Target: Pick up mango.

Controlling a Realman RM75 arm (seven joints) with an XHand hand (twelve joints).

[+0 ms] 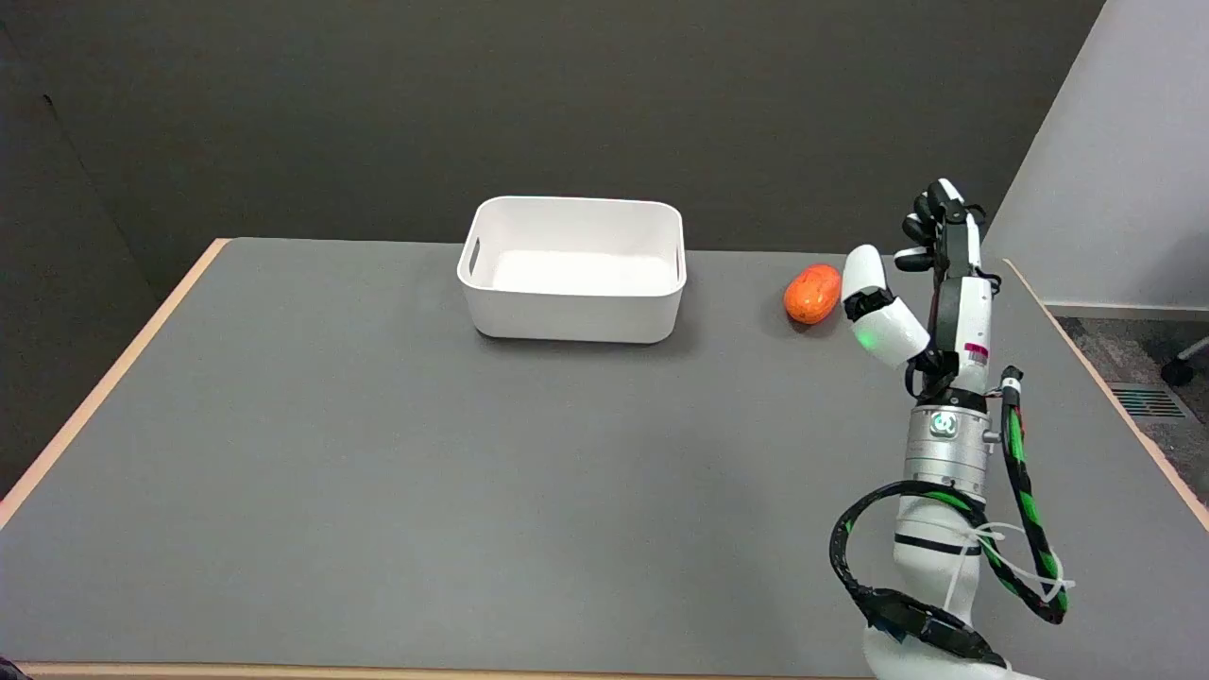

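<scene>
Filling most of the frame, the grey table [378, 453] runs from the lower edge up to a dark wall, with a pale wood trim showing along its left and right sides. At upper centre stands a white bin [572, 312], rectangular with rounded corners and a slot handle in each short end; its inside shows only white.

Rising from the lower right corner, the right arm [935, 529] stands nearly upright, a black-and-green cable [1025, 510] looping around its silver wrist section. Above it the right hand [930, 283] points upward at the right of the frame, its fingers spread apart and holding nothing; the white thumb angles out to the left, the dark fingertips sit grouped at the top.

The mango [812, 293], orange-red and oval, lies on the table right of centre in the upper half, between the bin and the hand. It sits just left of the thumb and appears clear of it, and well apart from the bin's right wall.
</scene>
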